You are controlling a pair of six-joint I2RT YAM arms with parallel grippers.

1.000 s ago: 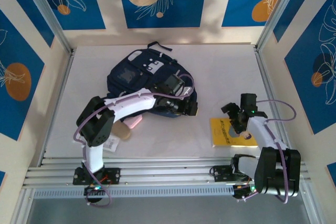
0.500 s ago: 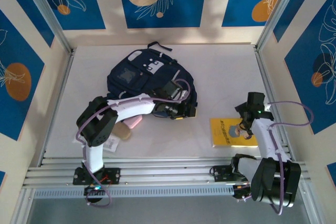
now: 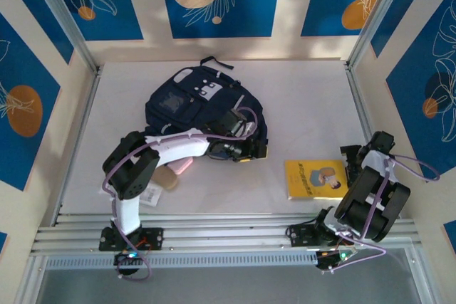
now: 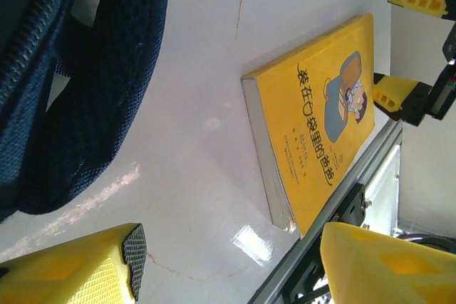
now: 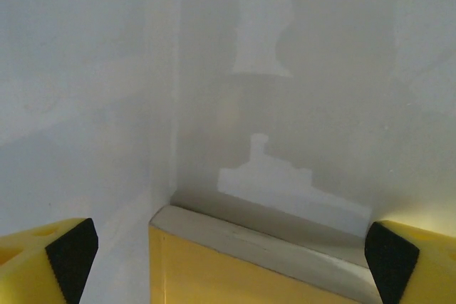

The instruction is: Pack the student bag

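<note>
Student bag (image 3: 191,105) lies flat, top pointing away; left hand (image 4: 231,247), right hand (image 5: 229,247) agape.

The student bag (image 3: 192,105) lies on the table (image 3: 306,97), toward the back and left of centre. The left gripper (image 3: 253,149) hangs at the bag's near right edge, and two small flat items (image 3: 173,172) lie just in front of its near left side. The book (image 3: 315,178) lies flat to the right of the bag and nearer the front, with the right gripper (image 3: 355,160) at the book's edge farthest from the bag.
</note>
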